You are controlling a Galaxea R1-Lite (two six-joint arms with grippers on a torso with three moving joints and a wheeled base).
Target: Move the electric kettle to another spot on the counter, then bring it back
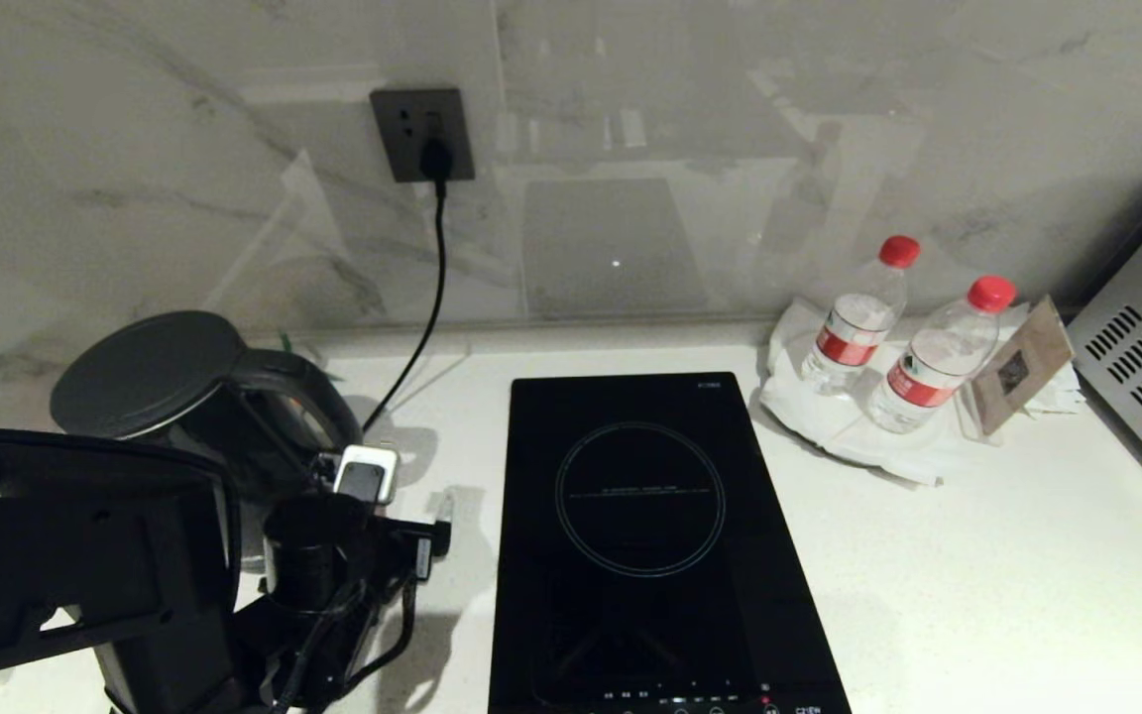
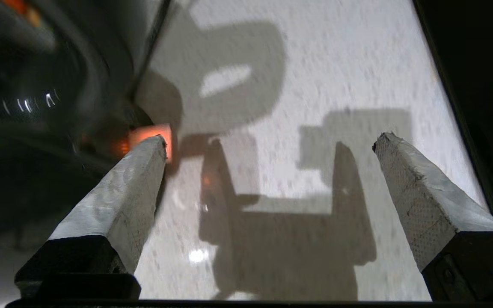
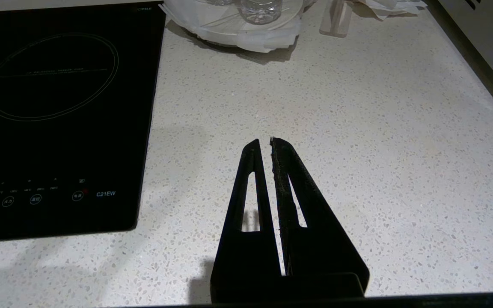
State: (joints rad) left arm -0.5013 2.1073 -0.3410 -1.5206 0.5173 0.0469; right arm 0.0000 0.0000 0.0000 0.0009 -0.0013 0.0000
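The electric kettle [image 1: 160,387] stands upright at nine o'clock on the counter [image 1: 977,555], handle pointing to three o'clock; the left gripper [image 2: 270,143] gapes wide beside it, holding nothing; the right gripper [image 3: 263,143] is closed

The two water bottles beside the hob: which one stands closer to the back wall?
The water bottle on the left is closer to the wall; the other bottle stands nearer the counter's front, beside the small card.

Glossy black kettle [image 1: 165,387], speckled stone counter [image 1: 977,555]
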